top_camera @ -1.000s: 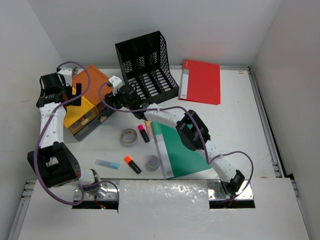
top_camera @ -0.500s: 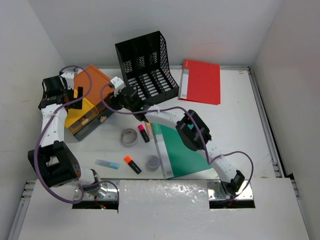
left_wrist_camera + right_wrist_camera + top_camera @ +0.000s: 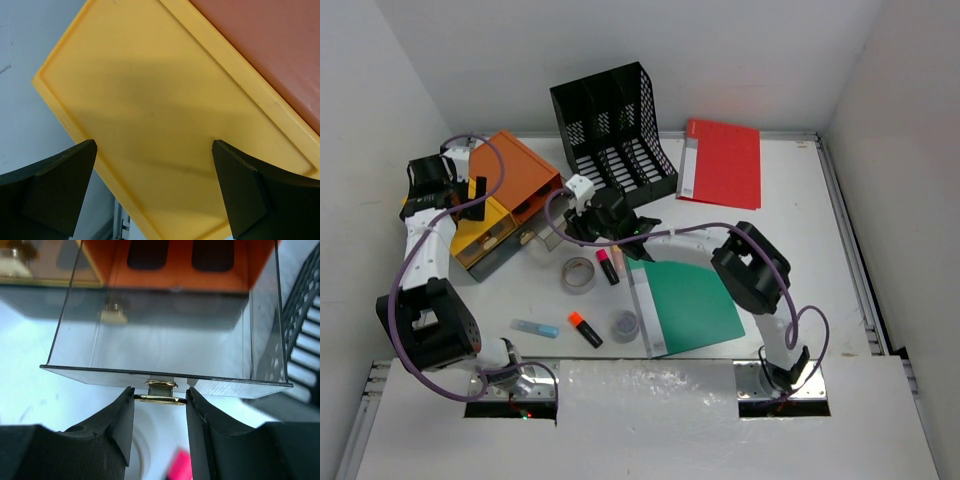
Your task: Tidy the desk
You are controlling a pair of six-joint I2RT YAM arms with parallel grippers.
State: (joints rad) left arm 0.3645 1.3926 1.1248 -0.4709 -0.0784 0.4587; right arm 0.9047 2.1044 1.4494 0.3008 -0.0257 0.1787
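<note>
The white desk (image 3: 800, 250) carries an orange-yellow drawer box (image 3: 505, 175) at the back left. My right gripper (image 3: 570, 225) is shut on the gold knob (image 3: 160, 396) of a clear drawer (image 3: 165, 347), which stands pulled out of the box. My left gripper (image 3: 472, 198) is open, and its dark fingers (image 3: 50, 192) are spread over the box's yellow side (image 3: 150, 115) with nothing between them. A tape roll (image 3: 579, 274), a pink highlighter (image 3: 606, 266), an orange highlighter (image 3: 585, 329), a blue stick (image 3: 535, 328) and a small round tub (image 3: 625, 325) lie loose in front.
A black mesh file rack (image 3: 612, 132) stands to the right of the box. A red folder (image 3: 722, 162) lies at the back right and a green folder (image 3: 685, 305) in the near middle. Raised rails run along the desk's right edge (image 3: 850, 250).
My right gripper has moved right and toward the near edge with the knob in it, drawing the clear drawer out of the box. The left gripper has barely shifted.
</note>
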